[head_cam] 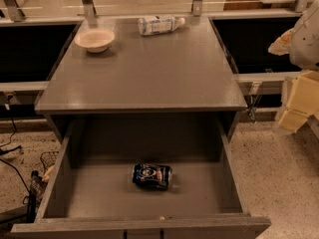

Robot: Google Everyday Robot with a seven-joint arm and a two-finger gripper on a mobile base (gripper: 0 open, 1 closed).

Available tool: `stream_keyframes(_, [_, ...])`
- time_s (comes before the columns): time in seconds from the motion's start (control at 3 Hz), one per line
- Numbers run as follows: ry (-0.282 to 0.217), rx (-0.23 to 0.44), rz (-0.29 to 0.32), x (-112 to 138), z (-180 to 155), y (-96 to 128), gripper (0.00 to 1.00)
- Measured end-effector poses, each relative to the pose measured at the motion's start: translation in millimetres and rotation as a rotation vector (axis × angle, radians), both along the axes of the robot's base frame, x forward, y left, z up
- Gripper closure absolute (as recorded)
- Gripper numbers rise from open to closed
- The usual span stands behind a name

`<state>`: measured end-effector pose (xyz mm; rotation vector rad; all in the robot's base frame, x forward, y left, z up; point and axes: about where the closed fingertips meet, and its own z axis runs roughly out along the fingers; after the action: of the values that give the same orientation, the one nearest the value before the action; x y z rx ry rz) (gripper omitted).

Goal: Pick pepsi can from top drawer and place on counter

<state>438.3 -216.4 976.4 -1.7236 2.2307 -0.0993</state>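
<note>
Counter: you see a broad, flat, grey speckled counter (149,73) topping the cabinet.
Drawer: the wide, shallow grey top drawer (55,183) stands pulled out under the counter's near edge.
Can: the small dark blue pepsi can (151,176) lies on its side on the drawer floor, below the counter's near edge.
Bowl: a round pale bowl (94,39) sits at the counter's far-left corner.
Bottle: a white-labelled clear plastic bottle (159,25) lies at the counter's far edge.
Gripper: your cream gripper (295,109) hangs right of the counter, apart from it.

The counter (149,78) bears a bowl (94,39) and a lying bottle (158,25); pincer (298,106) at right edge.
</note>
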Motion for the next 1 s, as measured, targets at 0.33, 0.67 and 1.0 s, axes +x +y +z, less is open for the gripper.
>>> stream_keyframes(0.33, [0.000, 0.000, 0.000, 0, 0, 0, 0.00])
stream_keyframes(0.67, [0.042, 0.040, 0.008, 9, -25, 4, 0.00])
stream_keyframes(1.0, [0.137, 0.094, 0.052, 19, -75, 12, 0.00])
